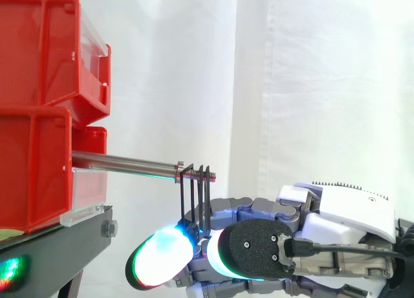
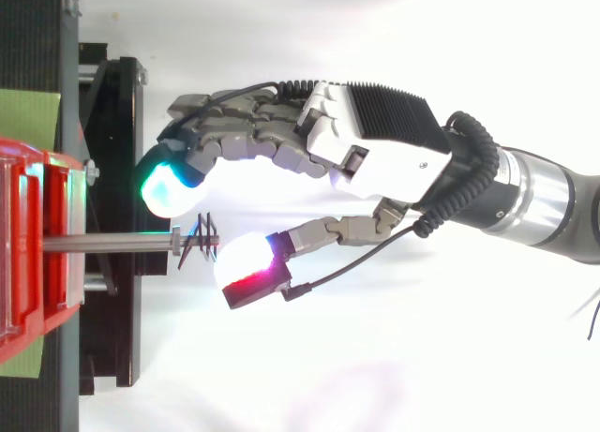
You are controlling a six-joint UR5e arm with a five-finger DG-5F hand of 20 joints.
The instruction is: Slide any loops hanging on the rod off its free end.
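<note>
Rod [image 1: 129, 163]: smooth grey metal, threaded right end
Loops [image 1: 195, 194]: thin, black, hanging by thread
Robot hand [image 2: 375, 160]: beneath loops; grip cannot be told
Bins [image 1: 39, 52]: red plastic

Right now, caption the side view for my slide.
Hand fingers flank black loops hanging at the rod's threaded free end, beside red bins.

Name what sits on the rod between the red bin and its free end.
Side view: bare rod, a small collar, then black loops near the tip.
</note>
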